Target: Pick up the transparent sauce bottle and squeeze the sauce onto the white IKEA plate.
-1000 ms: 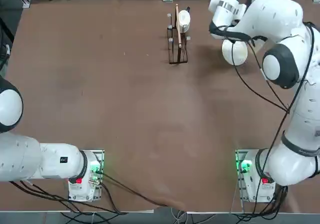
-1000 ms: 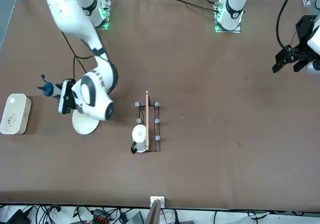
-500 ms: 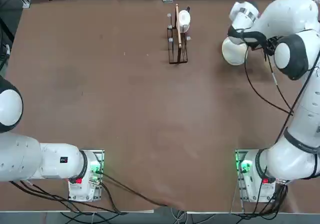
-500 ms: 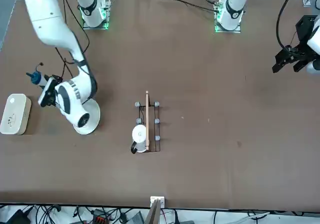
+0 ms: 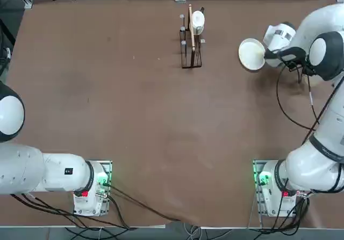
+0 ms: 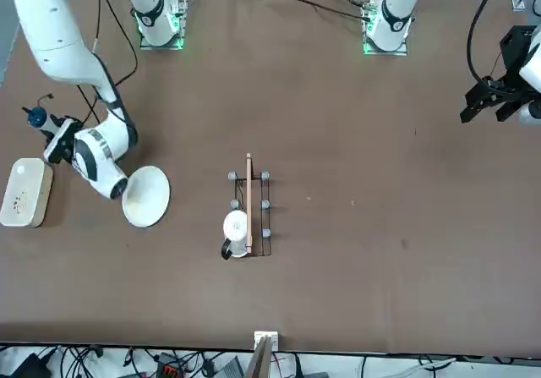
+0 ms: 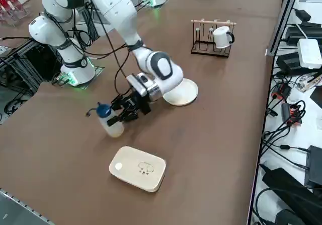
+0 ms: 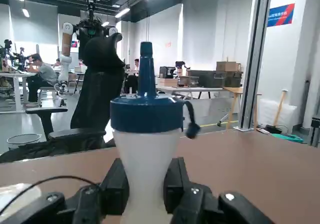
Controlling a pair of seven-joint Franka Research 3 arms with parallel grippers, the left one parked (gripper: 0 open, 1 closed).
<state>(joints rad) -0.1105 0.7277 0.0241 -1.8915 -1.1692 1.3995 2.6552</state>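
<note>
Upright, the transparent sauce bottle [image 7: 109, 120] is being pinched by the right gripper [image 7: 122, 114], whose fingers [image 8: 119, 188] are being pressed against both of its sides below the blue cap [image 8: 146, 113]. It is being held near a white container [image 7: 138, 168], beside the white IKEA plate, not over it.

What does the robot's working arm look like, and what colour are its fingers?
The right arm is glossy white with rounded joints and dark grey bands. Loose black cables hang alongside it. The right gripper is black, with two short black fingers. Its base glows green.
</note>
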